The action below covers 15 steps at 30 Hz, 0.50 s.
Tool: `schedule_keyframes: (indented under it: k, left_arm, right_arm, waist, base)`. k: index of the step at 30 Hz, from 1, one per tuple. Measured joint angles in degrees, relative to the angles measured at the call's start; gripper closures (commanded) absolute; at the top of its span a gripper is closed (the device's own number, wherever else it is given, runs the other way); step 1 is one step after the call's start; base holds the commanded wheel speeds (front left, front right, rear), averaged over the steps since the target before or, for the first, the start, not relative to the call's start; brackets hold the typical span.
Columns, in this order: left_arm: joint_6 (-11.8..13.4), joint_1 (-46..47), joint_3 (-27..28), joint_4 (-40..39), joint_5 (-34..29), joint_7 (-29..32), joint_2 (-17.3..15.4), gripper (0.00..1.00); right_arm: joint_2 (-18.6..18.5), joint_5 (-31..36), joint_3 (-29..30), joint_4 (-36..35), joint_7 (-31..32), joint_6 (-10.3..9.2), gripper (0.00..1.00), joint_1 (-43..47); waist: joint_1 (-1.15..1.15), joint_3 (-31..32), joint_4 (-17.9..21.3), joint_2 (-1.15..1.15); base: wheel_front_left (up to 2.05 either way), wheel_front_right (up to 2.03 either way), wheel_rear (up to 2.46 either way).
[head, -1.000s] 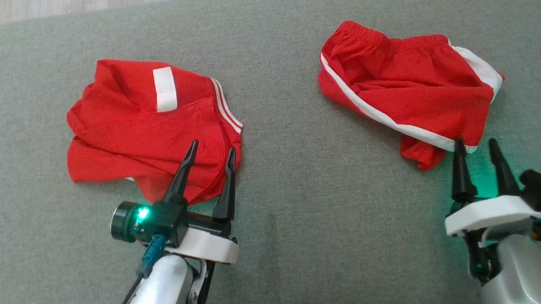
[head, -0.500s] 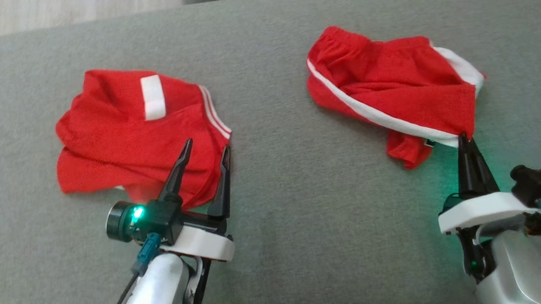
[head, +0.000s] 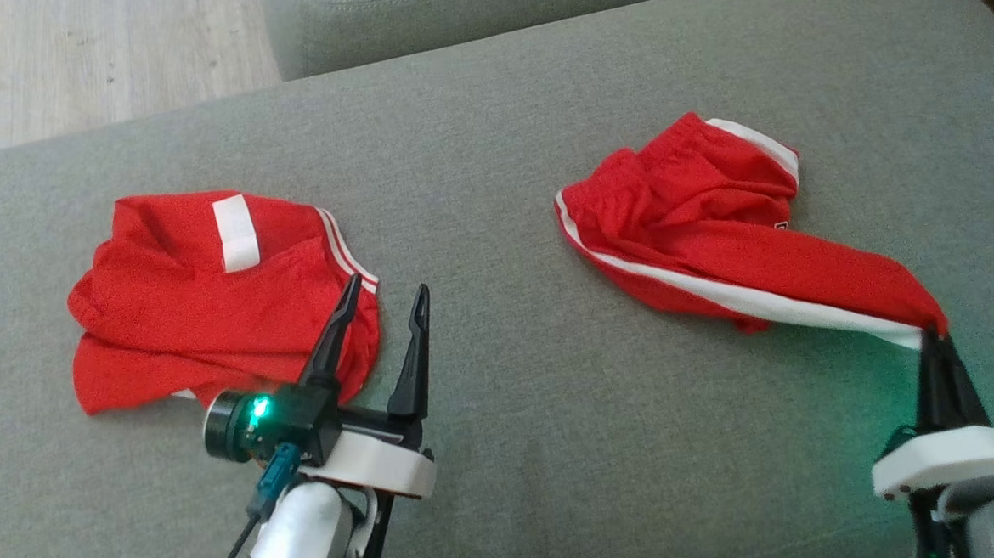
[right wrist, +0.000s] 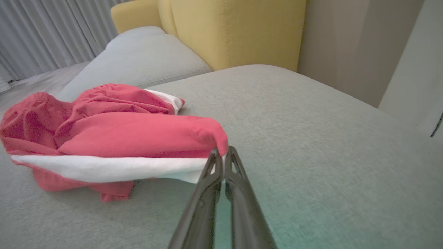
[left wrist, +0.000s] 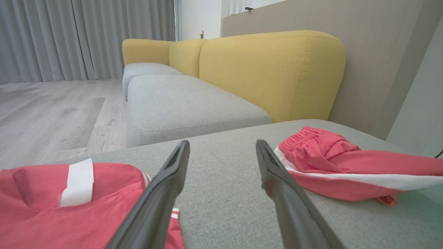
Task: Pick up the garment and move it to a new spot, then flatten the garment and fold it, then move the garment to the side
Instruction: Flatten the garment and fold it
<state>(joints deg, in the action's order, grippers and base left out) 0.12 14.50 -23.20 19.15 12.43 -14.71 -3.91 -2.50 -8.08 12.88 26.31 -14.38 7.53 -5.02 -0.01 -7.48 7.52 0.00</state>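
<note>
Red shorts with a white side stripe, the garment (head: 716,233) (right wrist: 114,138) (left wrist: 346,166), lie on the grey cushion at the right. My right gripper (head: 936,339) (right wrist: 223,155) is shut on its near corner, and the cloth stretches out from the pile toward me. A second red garment (head: 208,286) (left wrist: 69,200) with a white patch lies folded at the left. My left gripper (head: 385,292) (left wrist: 221,145) stands open just past that garment's right edge, nothing between its fingers.
The grey cushion (head: 512,397) is broad and flat; its far edge meets another grey seat (head: 449,9) and wooden floor (head: 94,62) at the back left. A yellow sofa back (left wrist: 270,69) rises behind. Bare cushion lies between the two garments.
My right gripper has shut on the shorts' near corner and pulled it back and to the right, stretching the cloth. The head camera has tilted up. The left gripper stays open.
</note>
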Motion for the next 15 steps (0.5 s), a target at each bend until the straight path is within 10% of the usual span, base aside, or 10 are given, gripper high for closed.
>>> schedule_keyframes:
  k: [2, 3, 5, 15]
  left_arm:
    - [-0.1, -0.2, 0.0, 0.1, 0.0, 0.0, 0.1, 0.0]
    - [-0.1, -0.3, 0.0, 0.1, -0.1, 0.0, 0.1, 0.0]
    - [-0.2, -0.5, 0.0, 0.1, -0.5, 0.0, 0.2, 0.0]
    - [-0.7, -0.6, 0.2, 0.2, -0.9, 0.0, 0.6, 0.0]
  right_arm:
    - [0.1, 0.8, 1.7, 0.7, 0.0, 0.0, 0.97, 0.0]
    - [0.1, 1.4, 2.8, 1.1, 0.0, 0.0, 0.14, 0.0]
    - [0.1, 2.2, 5.1, 1.7, 0.0, 0.0, 0.0, -0.2]
    - [0.1, 0.5, -7.1, -14.3, 0.0, 0.0, 0.0, -1.4]
  waist:
    - [0.0, 0.4, 0.2, 0.0]
    - [0.0, 0.5, 0.2, 0.0]
    - [0.0, 0.5, 0.0, 0.0]
    - [0.01, -0.4, -2.8, 0.0]
  base:
    - [0.0, 0.0, 0.0]
    - [0.0, 0.0, 0.0]
    - [0.0, 0.0, 0.0]
    - [0.0, 0.0, 0.0]
